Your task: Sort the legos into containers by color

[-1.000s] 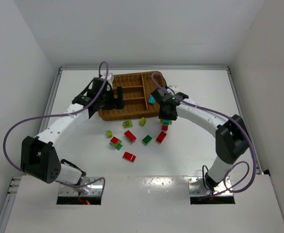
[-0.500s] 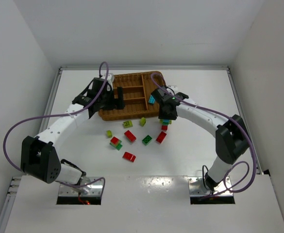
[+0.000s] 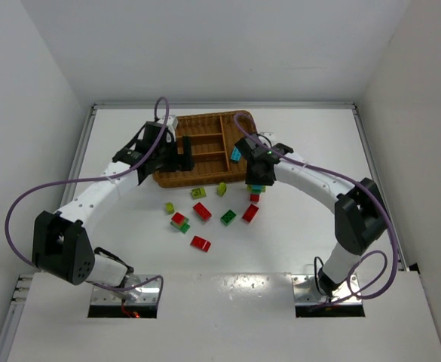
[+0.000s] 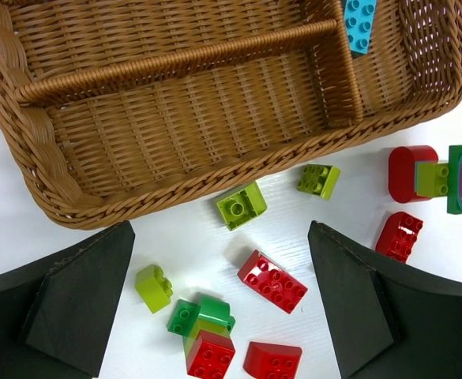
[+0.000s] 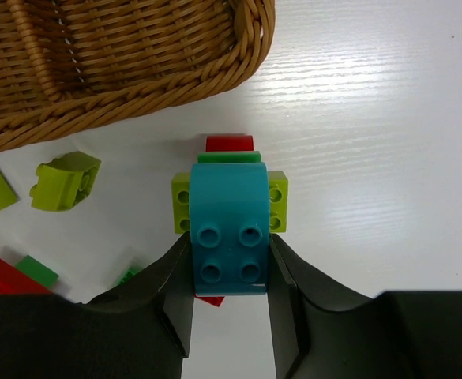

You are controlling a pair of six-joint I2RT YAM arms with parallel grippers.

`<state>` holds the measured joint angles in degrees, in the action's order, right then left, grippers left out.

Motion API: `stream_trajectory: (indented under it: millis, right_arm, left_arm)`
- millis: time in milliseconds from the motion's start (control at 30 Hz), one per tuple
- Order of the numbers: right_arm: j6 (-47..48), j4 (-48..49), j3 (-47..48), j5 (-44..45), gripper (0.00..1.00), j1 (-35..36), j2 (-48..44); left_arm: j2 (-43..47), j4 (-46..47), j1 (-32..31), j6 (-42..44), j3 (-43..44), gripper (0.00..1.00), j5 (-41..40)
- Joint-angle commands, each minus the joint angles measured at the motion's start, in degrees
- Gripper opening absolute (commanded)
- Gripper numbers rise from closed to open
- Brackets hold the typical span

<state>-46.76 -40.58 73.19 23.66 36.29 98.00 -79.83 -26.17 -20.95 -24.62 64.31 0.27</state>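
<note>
Right wrist: the cyan brick point(image 5: 229, 229) is gripped by the right tool point(image 5: 231, 268) near the tray point(image 5: 136, 87), the left tool point(image 4: 221, 260) is spread wide, and the right tool has moved a little since before, so sorting is judged under way.

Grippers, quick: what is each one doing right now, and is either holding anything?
Left gripper: open, holding nothing.
Right gripper: closed on the cyan brick.

brown woven tray point(image 4: 215, 170), cyan brick point(image 5: 229, 229)
</note>
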Motion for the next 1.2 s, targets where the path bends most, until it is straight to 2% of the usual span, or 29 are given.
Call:
stream_trajectory:
  millis: [0, 133, 267, 333, 367, 433, 500, 600, 633, 667, 733, 833, 867, 1000, 1033, 1100, 1133, 1167]
  right_arm:
    - [1.8, 2.9, 0.1, -4.3, 0.2, -1.0, -1.6]
    - [4.9, 10.8, -3.7, -16.7, 0.17, -3.2, -10.7]
    - [7.9, 13.8, -4.2, -31.4, 0.16, -5.4, -17.7]
    - [9.1, 16.3, -5.3, -40.2, 0.16, -6.8, -20.5]
    - [9.1, 17.6, -6.1, -43.2, 0.16, -6.8, -21.3]
    - [9.1, 21.7, -8.4, -50.9, 0.16, -8.3, -22.6]
    - [9.1, 23.4, -10.2, -54.1, 0.16, -9.0, -22.6]
    - [8.0, 27.5, -12.8, -59.1, 0.16, -9.7, -22.6]
    - [6.9, 30.0, -13.4, -60.0, 0.16, -10.3, -22.6]
    - [6.3, 31.0, -13.4, -60.8, 0.16, -10.3, -22.6]
    - [4.9, 34.2, -14.0, -63.8, 0.16, -10.8, -22.6]
    - [4.1, 37.0, -14.7, -69.7, 0.16, -12.0, -21.4]
    - [3.5, 38.0, -14.7, -71.0, 0.16, -12.6, -20.8]
    - [1.3, 42.8, -15.8, -75.8, 0.16, -14.5, -20.3]
    - [1.3, 43.6, -16.4, -77.5, 0.16, -14.5, -20.3]
    - [-0.6, 45.4, -17.0, -78.8, 0.16, -15.1, -19.8]
    - [-0.6, 46.7, -17.0, -79.4, 0.16, -15.7, -19.3]
    - [-1.1, 46.7, -17.0, -79.4, 0.16, -15.7, -18.6]
  left_arm:
    - [0.4, 1.3, -0.5, 0.2, -0.2, 0.99, 0.7]
    - [1.5, 1.3, 0.8, 3.0, 0.9, 0.99, 7.0]
    - [2.8, 1.8, 3.2, 6.6, 2.0, 0.99, 23.2]
    - [3.4, 3.0, 3.2, 7.1, 2.8, 0.94, 26.7]
    - [3.9, 3.7, 3.2, 7.7, 2.8, 0.94, 31.8]
    - [3.9, 3.7, 3.2, 7.7, 2.8, 0.94, 35.8]
    - [3.4, 4.2, 3.2, 7.7, 3.4, 0.93, 40.6]
    - [3.4, 4.2, 3.2, 7.7, 3.4, 0.93, 40.6]
    - [3.4, 3.7, 3.7, 7.1, 3.4, 0.94, 39.6]
    - [3.9, 3.7, 4.8, 7.1, 2.4, 0.99, 39.0]
    - [4.4, 5.9, 6.4, 6.6, 0.3, 0.99, 43.3]
    - [4.4, 14.7, 9.8, 2.1, -5.3, 0.99, 54.1]
    - [4.4, 16.5, 9.8, 1.5, -6.4, 0.99, 55.5]
    - [3.9, 19.1, 10.3, 2.6, -9.1, 0.99, 62.6]
    - [3.4, 21.8, 10.3, 2.1, -10.7, 0.99, 67.1]
    - [2.8, 26.8, 10.8, -1.5, -12.6, 0.99, 70.6]
    - [2.1, 34.2, 11.4, -7.1, -13.9, 0.99, 71.6]
    - [2.1, 35.8, 11.4, -8.2, -15.6, 0.99, 72.2]
